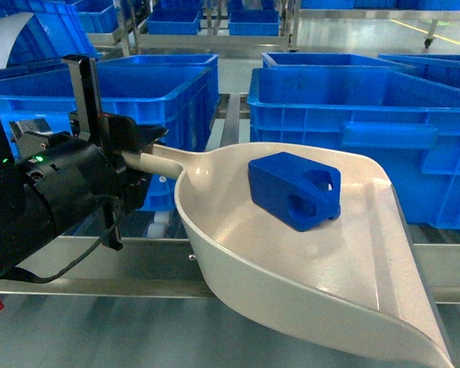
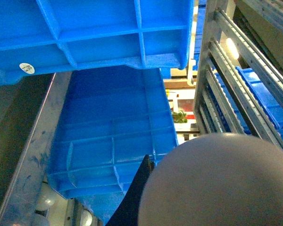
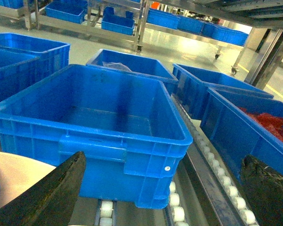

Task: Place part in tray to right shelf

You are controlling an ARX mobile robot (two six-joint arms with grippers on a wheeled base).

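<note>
The blue part [image 1: 295,189] lies inside the beige tray [image 1: 368,253], near the tray's middle. The tray is held up in front of the right shelf's steel front rail [image 1: 130,264]. My left gripper [image 1: 142,165] is shut on the tray's handle at the left. In the left wrist view the tray's rounded back [image 2: 217,183] fills the lower right beside one black finger [image 2: 137,193]. My right gripper [image 3: 162,188] is open and holds nothing. Its fingers [image 3: 56,188] stand wide apart before a blue crate [image 3: 99,117], and the tray's rim [image 3: 14,172] shows at the lower left.
Large blue crates [image 1: 368,115] stand on the shelf just behind the tray, with another crate [image 1: 138,92] to the left. White rollers [image 3: 177,207] run under the crates. A crate at the right [image 3: 269,122] holds red items. More racks with crates stand further back.
</note>
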